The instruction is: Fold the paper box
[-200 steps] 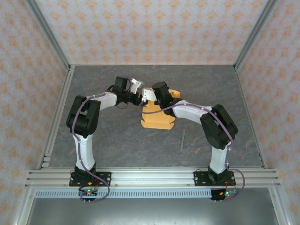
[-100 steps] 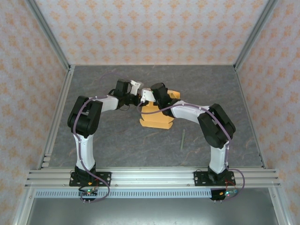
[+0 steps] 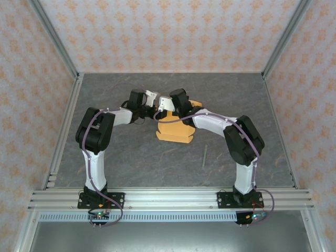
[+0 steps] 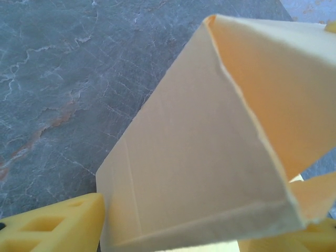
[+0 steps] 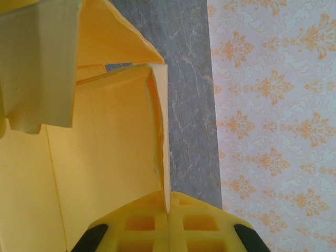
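**At the table's middle: one half-raised box, two ways to lose it**

On the left of the work, our left gripper has its yellow fingers standing apart with a raised panel of card between them. We cannot tell whether either finger presses on the card. Just to its right lies the paper box, near the centre of the table. Its base is flat on the grey top and its far flaps are lifted between the two wrists. Further right, our right gripper has its fingers together, clamped on the thin edge of an upright wall of the box.

We judge the main risk to be spring-back. With the left jaws apart, the lifted panel may drop flat and undo the fold. A second risk sits at the right pinch: a pull off the crease line could buckle or tear the thin card. The base is held down by nothing we can see, so it could slide on the smooth top. The two wrists stand very close together, so a careless move could knock them into each other.

We count two arms, two grippers, one paper box and one thin greenish stick, which lies well apart on the right.
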{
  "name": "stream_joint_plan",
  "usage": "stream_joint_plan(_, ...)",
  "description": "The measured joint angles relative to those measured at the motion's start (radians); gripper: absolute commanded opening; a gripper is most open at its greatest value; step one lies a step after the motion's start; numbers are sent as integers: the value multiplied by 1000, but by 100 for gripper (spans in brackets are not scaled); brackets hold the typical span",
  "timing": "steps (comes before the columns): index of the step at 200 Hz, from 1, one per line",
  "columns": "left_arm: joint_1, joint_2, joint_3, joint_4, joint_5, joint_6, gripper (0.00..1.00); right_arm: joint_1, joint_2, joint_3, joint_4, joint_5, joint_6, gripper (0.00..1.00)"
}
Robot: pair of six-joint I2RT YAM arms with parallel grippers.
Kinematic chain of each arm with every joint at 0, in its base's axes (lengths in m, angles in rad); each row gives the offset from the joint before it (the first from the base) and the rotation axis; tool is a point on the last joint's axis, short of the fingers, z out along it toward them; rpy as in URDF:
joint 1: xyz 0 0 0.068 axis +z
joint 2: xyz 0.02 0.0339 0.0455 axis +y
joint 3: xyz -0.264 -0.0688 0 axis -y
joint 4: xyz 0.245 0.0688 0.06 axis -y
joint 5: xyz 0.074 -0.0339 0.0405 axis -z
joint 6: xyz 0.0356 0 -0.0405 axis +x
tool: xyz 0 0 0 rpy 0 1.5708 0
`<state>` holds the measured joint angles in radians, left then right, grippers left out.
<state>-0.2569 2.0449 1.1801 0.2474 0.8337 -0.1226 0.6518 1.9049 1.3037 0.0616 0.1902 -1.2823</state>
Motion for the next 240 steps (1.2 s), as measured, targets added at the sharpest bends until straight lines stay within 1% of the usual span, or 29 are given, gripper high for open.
stream_joint_plan(32,4,0,1,-8,2,0,60,-5,0,1,-6,-18,4,6)
stream_joint_plan(76,4,0,14,-36,2,9,52,-10,0,4,-40,-40,19,20)
stream_joint_plan(89,4,0,24,-49,2,16,48,-15,0,5,-51,-45,23,21)
stream_joint_plan(109,4,0,41,-74,2,26,46,-25,0,8,-63,-49,26,23)
stream_joint_plan(135,4,0,67,-124,-2,52,41,-38,0,11,-80,-53,26,23)
stream_joint_plan(148,4,4,83,-148,-3,65,40,-44,0,18,-91,-58,28,20)
stream_joint_plan(169,4,8,99,-177,-5,79,40,-51,0,28,-101,-61,36,12)
stream_joint_plan(200,4,8,101,-195,-5,94,39,-53,0,38,-108,-67,41,7)
stream_joint_plan(220,4,8,101,-199,-6,99,38,-57,1,40,-111,-71,41,7)
stream_joint_plan(231,4,8,101,-200,-8,103,37,-60,2,44,-115,-77,45,10)
stream_joint_plan(240,4,8,101,-201,-9,107,36,-63,2,48,-122,-85,51,14)
